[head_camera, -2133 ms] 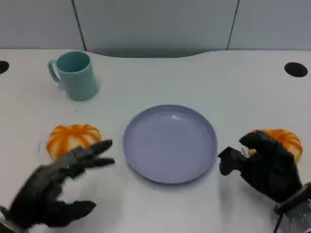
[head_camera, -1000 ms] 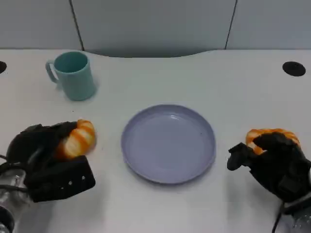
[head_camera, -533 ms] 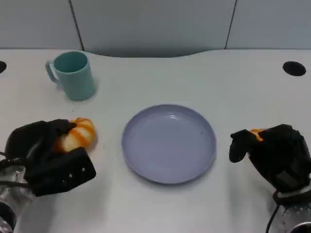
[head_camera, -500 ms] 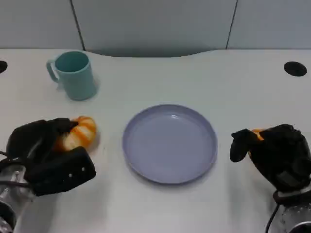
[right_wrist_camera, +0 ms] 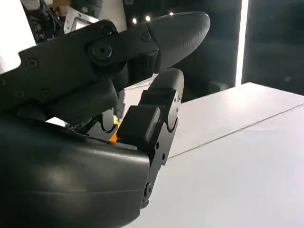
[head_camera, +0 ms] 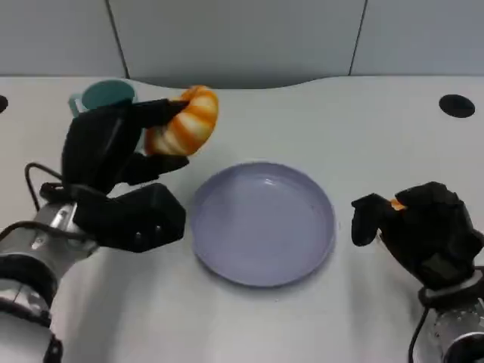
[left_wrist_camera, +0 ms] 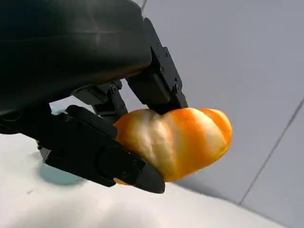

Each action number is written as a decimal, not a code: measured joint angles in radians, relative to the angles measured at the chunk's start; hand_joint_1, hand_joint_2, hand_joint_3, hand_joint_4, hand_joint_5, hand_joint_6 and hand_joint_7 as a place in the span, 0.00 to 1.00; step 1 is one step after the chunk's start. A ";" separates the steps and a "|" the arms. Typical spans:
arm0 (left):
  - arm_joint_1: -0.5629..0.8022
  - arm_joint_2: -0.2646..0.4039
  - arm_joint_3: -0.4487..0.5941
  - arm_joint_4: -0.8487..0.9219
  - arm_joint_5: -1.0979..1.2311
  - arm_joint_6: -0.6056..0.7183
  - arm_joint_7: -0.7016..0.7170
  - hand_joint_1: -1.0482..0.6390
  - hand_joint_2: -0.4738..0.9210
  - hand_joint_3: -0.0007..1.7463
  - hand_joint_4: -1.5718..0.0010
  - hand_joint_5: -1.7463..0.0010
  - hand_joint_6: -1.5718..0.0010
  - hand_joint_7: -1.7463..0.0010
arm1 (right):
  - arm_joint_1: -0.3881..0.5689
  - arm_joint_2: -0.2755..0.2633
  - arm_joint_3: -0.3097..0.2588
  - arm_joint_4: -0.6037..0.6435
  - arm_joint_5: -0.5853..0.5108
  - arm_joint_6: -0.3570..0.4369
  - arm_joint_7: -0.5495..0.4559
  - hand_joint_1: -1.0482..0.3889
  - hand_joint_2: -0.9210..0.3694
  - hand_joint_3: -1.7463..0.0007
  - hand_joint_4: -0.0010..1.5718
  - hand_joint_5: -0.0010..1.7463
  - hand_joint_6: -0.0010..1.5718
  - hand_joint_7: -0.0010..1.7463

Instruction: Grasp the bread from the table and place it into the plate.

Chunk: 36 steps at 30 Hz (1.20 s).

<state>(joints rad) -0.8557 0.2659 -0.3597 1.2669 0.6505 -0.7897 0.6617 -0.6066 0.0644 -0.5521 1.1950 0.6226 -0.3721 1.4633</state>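
Lifted clear of the table since half a second ago, the bread [head_camera: 184,121] now rides in my left hand [head_camera: 113,155], up beside the plate [head_camera: 262,224] and in front of the cup [head_camera: 106,94]; my right hand [head_camera: 420,231] sits curled over a second orange roll [head_camera: 395,203], grip unclear. From the left wrist, my fingers [left_wrist_camera: 102,152] clamp the bread [left_wrist_camera: 178,140] firmly, so only the carry and drop remain. From the right wrist, an orange sliver [right_wrist_camera: 115,129] shows behind my fingers [right_wrist_camera: 152,114].

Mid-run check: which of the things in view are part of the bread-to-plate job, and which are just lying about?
Part of the job:
- bread held up by the left hand
- second bread, under the right hand
- plate

Lying about:
- teal mug, behind the left hand
- black table holes
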 measured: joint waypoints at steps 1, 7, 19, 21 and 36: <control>-0.004 -0.011 -0.007 -0.002 0.003 -0.010 0.009 0.49 0.95 0.00 0.40 0.47 0.25 0.99 | -0.001 0.000 0.003 0.000 -0.006 0.010 -0.012 0.39 0.00 0.95 0.52 0.58 0.69 0.01; -0.009 -0.091 -0.050 0.007 0.021 -0.019 0.000 0.48 0.97 0.00 0.39 0.51 0.26 1.00 | -0.002 -0.001 0.023 0.002 -0.026 0.034 -0.028 0.40 0.00 0.96 0.52 0.55 0.69 0.00; 0.010 -0.122 -0.132 0.033 0.061 0.073 -0.173 0.05 1.00 0.37 0.91 1.00 0.86 1.00 | -0.001 -0.027 0.068 -0.037 -0.081 0.105 -0.188 0.40 0.02 1.00 0.52 0.56 0.70 0.00; 0.014 -0.100 -0.126 0.020 0.049 0.075 -0.227 0.01 1.00 0.42 0.98 1.00 0.93 1.00 | -0.001 -0.020 0.067 -0.038 -0.079 0.118 -0.193 0.41 0.02 1.00 0.52 0.55 0.70 0.01; 0.196 -0.061 0.195 -0.048 -0.486 -0.167 -0.798 0.00 1.00 0.29 1.00 1.00 0.99 1.00 | -0.003 0.011 0.074 -0.034 -0.085 0.104 -0.238 0.40 0.01 0.99 0.54 0.48 0.69 0.00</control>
<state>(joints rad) -0.6601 0.2049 -0.1648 1.2193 0.1650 -0.9571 -0.1362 -0.6098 0.0755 -0.4781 1.1606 0.5378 -0.2678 1.2251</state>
